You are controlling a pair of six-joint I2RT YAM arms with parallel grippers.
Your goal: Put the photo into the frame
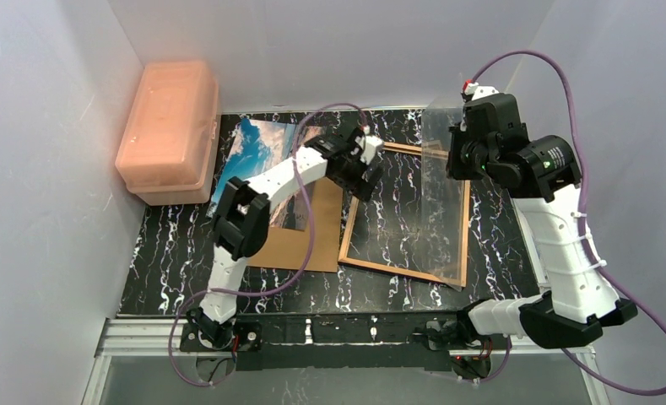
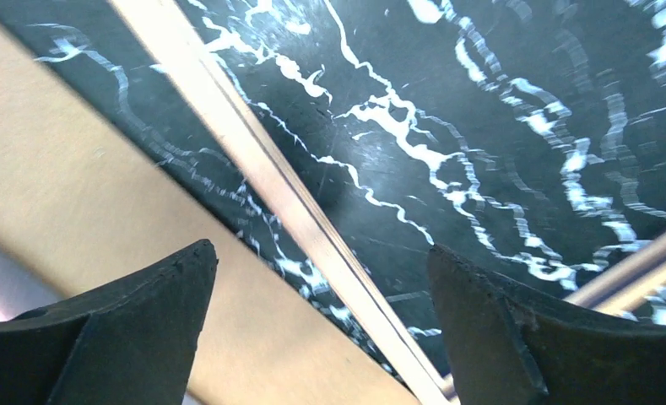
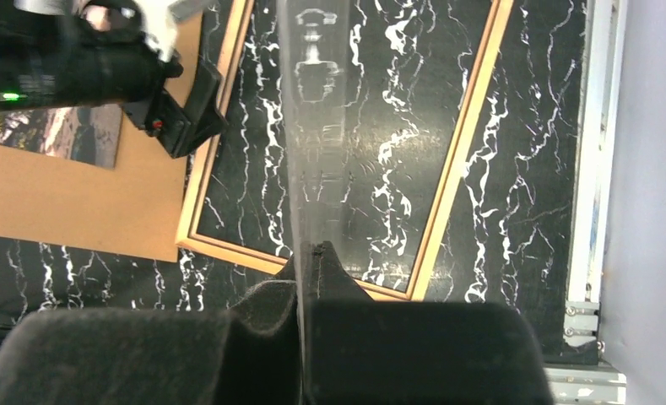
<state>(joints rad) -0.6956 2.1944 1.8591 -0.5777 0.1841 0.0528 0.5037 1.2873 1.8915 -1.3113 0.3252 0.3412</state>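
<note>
Left claw (image 1: 365, 173) jaws apart over frame (image 1: 401, 272) far-left corner. The photo (image 1: 257, 148) lies to its left at bench far-left, left arm nearer, part on backing board (image 1: 300, 245). Right claw (image 3: 308, 261) clamped on clear pane (image 3: 312, 126) — upright.

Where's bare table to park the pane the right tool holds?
Free: near strip of table between frame and arm bases; near-left corner beside board. Crowded: far left with box, photo, left tool.
</note>
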